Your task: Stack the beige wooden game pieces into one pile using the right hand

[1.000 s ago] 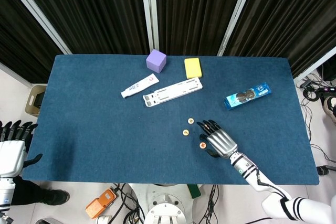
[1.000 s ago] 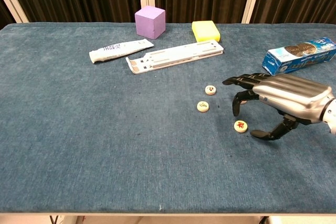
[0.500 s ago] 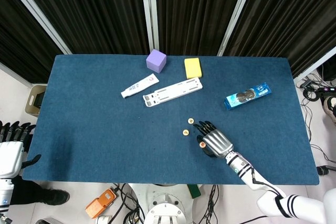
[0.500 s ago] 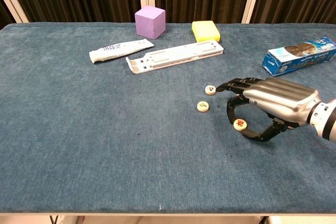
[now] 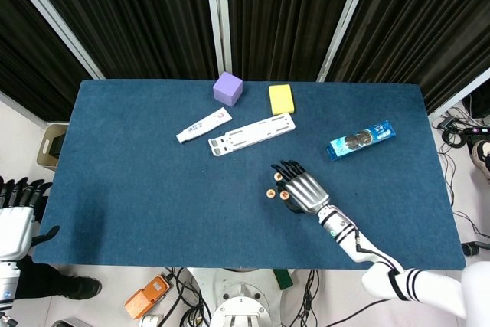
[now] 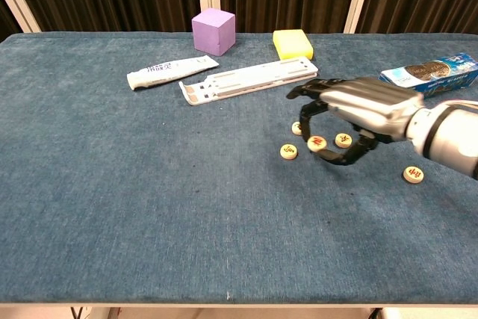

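My right hand (image 6: 366, 106) (image 5: 304, 189) hovers over the middle right of the blue table and pinches a beige round piece with a red mark (image 6: 317, 142) (image 5: 284, 195) between thumb and a fingertip. Just left of it lies a second beige piece (image 6: 288, 152) (image 5: 270, 193). A third piece (image 6: 297, 128) (image 5: 278, 176) sits behind the fingers, partly hidden. Another piece (image 6: 343, 139) lies under the palm, and one more (image 6: 412, 174) lies to the right, below the forearm. My left hand (image 5: 17, 212) hangs off the table's left edge, fingers spread and holding nothing.
A white flat tray (image 6: 250, 78) and a white tube (image 6: 170, 72) lie behind the pieces. A purple cube (image 6: 213, 31) and a yellow sponge (image 6: 292, 42) stand at the back edge. A blue biscuit packet (image 6: 429, 72) lies at the right.
My right hand closed on the red-marked piece and carried it left and away from me, towards the other two pieces. Two pieces that the hand had covered now show.
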Motion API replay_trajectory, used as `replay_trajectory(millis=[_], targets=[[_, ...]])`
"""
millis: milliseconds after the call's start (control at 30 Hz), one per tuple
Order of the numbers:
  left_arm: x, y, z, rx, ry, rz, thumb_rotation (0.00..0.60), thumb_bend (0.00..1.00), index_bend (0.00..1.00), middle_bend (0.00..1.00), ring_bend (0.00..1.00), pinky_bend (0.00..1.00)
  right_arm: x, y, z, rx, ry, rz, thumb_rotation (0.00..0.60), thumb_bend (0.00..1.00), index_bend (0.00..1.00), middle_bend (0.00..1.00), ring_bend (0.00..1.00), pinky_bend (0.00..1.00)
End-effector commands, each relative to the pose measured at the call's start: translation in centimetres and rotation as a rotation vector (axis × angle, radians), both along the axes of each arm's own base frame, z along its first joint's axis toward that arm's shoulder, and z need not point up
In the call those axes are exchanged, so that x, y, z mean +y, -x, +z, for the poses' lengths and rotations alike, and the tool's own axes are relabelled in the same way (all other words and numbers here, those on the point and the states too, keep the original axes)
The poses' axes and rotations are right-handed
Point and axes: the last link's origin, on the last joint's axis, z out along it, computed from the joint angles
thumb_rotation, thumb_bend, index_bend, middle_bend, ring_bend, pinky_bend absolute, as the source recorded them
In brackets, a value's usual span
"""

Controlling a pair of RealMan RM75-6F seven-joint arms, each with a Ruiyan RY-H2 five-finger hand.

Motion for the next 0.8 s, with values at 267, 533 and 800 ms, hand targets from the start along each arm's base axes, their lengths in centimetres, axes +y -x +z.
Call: replay_trajectory(millis=[267, 533, 800], targets=[[-0.1, 0.1, 0.1, 0.004, 0.000, 0.007, 0.600, 0.00, 0.18, 0.14, 0.08, 0.00, -0.8, -1.2, -1.6, 0.009, -0.008, 0.012, 0.600, 0.55, 0.52, 0.14, 0.07, 0.14], [0.1, 0.1, 0.1, 0.005, 0.001, 0.004, 0.600, 0.00, 0.18, 0.14, 0.08, 0.00, -1.0, -1.7, -2.0, 0.001, -0.011, 0.023, 0.600, 0.55, 0.50, 0.14, 0.07, 0.14], [-0.1, 0.3, 0.2, 0.003, -0.001, 0.012, 0.600, 0.00, 0.18, 0.14, 0.08, 0.00, -1.0, -1.7, -2.3, 0.006, -0.017, 0.022, 0.600, 0.55, 0.48, 0.14, 0.07, 0.14]])
